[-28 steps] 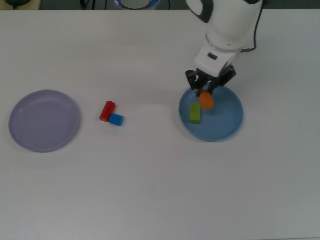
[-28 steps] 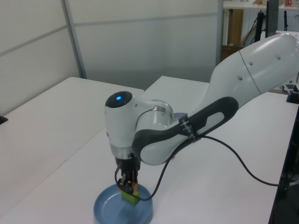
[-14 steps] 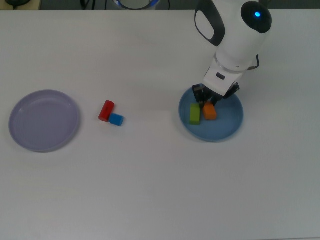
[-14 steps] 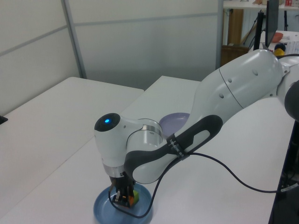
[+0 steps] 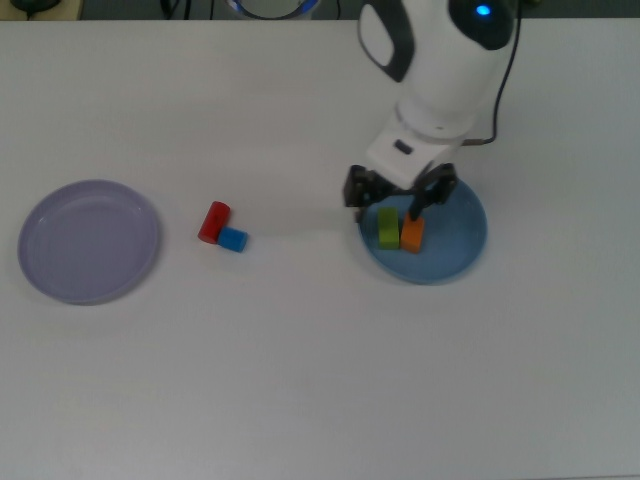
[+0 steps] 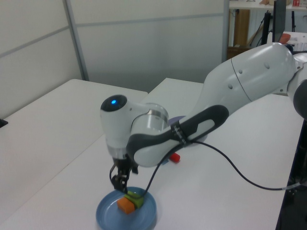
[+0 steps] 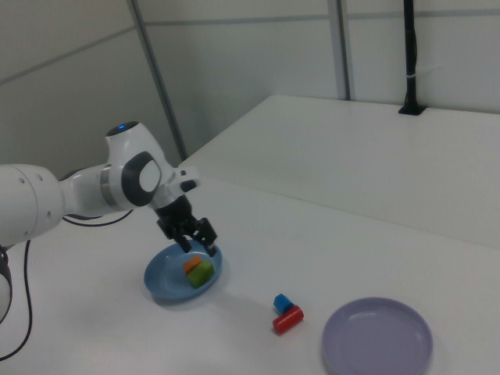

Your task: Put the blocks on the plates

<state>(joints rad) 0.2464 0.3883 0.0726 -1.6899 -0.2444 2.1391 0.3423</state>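
In the top view, a green block (image 5: 388,228) and an orange block (image 5: 412,234) lie side by side on the blue plate (image 5: 456,240). My gripper (image 5: 400,193) hangs just above them, open and holding nothing. A red cylinder-like block (image 5: 213,221) and a small blue cube (image 5: 233,239) touch each other on the table between the two plates. The lavender plate (image 5: 88,240) lies at the top view's left with nothing on it. The right view shows the gripper (image 7: 195,238) above the orange block (image 7: 191,266) and green block (image 7: 202,273).
The white arm reaches in from the top view's upper edge, over the far side of the blue plate. A black cable runs along the arm (image 6: 201,139). White table surface lies between the plates and toward the top view's lower edge.
The gripper opened and let go of the orange block, which now lies on the blue plate beside the green one. The gripper then rose and shifted toward the top view's left.
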